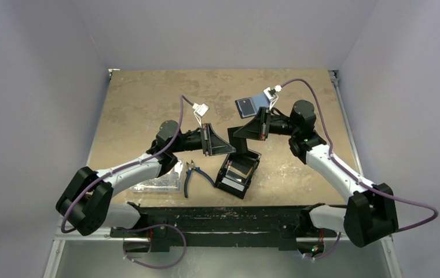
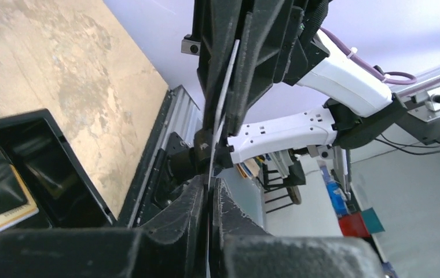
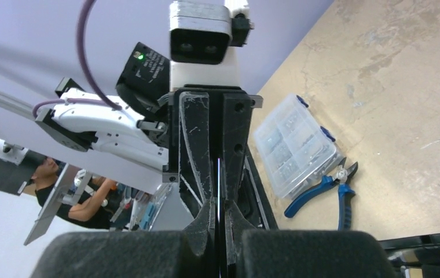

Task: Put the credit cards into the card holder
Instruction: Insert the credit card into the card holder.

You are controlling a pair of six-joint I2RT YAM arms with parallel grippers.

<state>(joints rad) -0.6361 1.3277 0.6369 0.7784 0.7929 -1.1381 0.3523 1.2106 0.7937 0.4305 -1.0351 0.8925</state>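
The left gripper (image 2: 211, 186) is pinched almost closed on a thin black card (image 2: 223, 95) held edge-on. The card's far end sits between the closed fingers of the right gripper (image 3: 219, 208). The navy card holder (image 1: 248, 105) shows just behind the right gripper. Below the grippers lie a clear box (image 1: 161, 180), blue-handled pliers (image 1: 193, 174) and a black tray (image 2: 61, 174) holding a second card (image 2: 3, 217), its print too small to read.

Tabletop (image 1: 148, 98): tan, mottled w/ pale patches. Plain lilac-grey walls (image 1: 217, 29) box it in at 9, 12 & 3 o'clock. Metal rail (image 1: 345, 127) runs along the 3 o'clock edge. Light even, shadows soft. Right wrist view: dark-haired person (image 3: 61, 185) in bg at 8 o'clock. Left wrist view: pale floor (image 2: 426, 191) at 4 o'clock.
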